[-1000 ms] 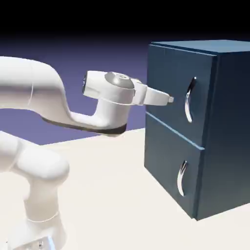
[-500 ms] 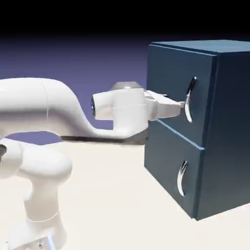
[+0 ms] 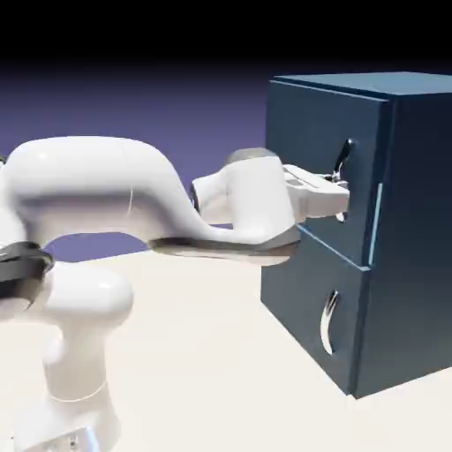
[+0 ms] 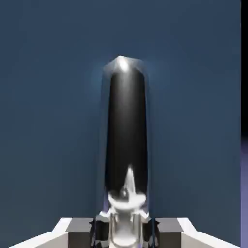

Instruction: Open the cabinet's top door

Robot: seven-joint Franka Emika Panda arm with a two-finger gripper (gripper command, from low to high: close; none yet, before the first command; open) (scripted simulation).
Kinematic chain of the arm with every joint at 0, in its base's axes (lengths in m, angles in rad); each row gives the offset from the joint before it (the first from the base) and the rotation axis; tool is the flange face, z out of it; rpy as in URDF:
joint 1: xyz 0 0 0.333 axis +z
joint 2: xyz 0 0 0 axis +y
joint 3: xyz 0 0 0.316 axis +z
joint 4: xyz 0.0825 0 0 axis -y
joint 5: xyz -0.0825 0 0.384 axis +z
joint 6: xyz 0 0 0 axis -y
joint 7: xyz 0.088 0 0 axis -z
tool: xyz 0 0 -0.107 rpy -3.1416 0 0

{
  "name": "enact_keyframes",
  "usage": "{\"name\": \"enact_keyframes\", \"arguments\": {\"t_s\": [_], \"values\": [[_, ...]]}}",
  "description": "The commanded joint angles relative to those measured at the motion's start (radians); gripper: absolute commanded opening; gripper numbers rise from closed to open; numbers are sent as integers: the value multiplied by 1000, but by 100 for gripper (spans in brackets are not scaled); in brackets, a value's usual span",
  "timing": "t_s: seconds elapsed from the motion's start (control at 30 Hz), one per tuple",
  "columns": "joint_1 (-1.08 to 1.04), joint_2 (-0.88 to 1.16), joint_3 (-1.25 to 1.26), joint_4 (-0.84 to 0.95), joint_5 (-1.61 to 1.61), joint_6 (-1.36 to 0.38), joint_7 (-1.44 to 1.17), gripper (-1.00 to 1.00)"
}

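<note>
- At the left of the exterior view the white arm (image 3: pixel 97 190) rises from its base and bends to the right over the pale table (image 3: pixel 203 371); its wrist lies level, pointing at the cabinet.
- The gripper (image 3: pixel 338 187) is at the handle of the top door (image 3: pixel 341 161); its jaws are pressed together on this handle, pinching it in the lower half; only the upper part of the silver curve shows above the hand.
- In the hand view the handle (image 4: pixel 126 140) stands large and dark in the middle, with a bright tip at its top; the gripper (image 4: pixel 125 227) closes on its lower end, one grey fingertip on each side.
- The cabinet (image 3: pixel 415 265) stands on the table at the right, dark blue and box-shaped; the top door (image 3: pixel 309 150) is its upper front panel; a thin pale line shows along the door's right edge, at the cabinet's corner.
- Below is the lower door (image 3: pixel 300 300) with its own silver handle (image 3: pixel 329 322); nothing touches it.
</note>
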Motion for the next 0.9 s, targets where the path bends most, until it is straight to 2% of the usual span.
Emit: {"name": "enact_keyframes", "arguments": {"t_s": [0.0,0.17,0.43,0.87], "values": [[-36,-1,33,-25,24,-15,0,-100],[-216,-16,211,-137,150,-70,2,-100],[-407,-160,489,-331,490,-206,-133,-100],[-434,-360,903,-487,1056,-469,-314,-100]]}}
